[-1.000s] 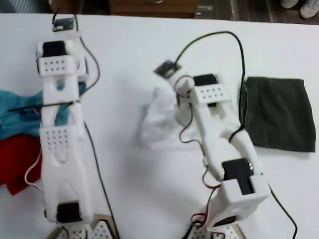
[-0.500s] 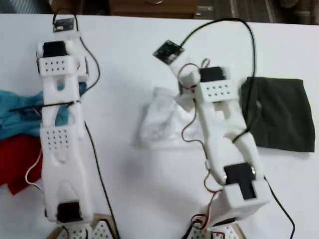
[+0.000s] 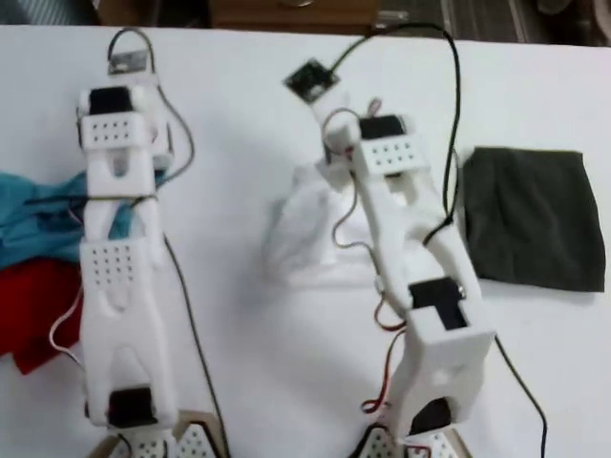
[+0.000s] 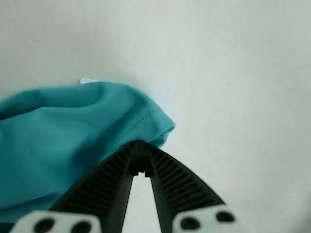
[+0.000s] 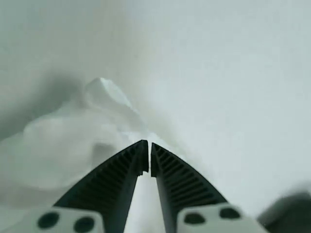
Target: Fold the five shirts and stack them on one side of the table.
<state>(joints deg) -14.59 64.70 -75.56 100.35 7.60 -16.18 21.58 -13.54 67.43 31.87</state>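
The left pincer (image 4: 141,170) has its tips together, low at the edge of the rumpled teal shirt (image 4: 63,131). The right pincer (image 5: 148,162) is likewise closed, its tips over the crumpled white shirt (image 5: 68,141) mid-bench. A red shirt (image 3: 29,305) touches the teal one, and a folded dark grey shirt (image 3: 535,215) lies flat on the right side of the white bench (image 3: 248,105)
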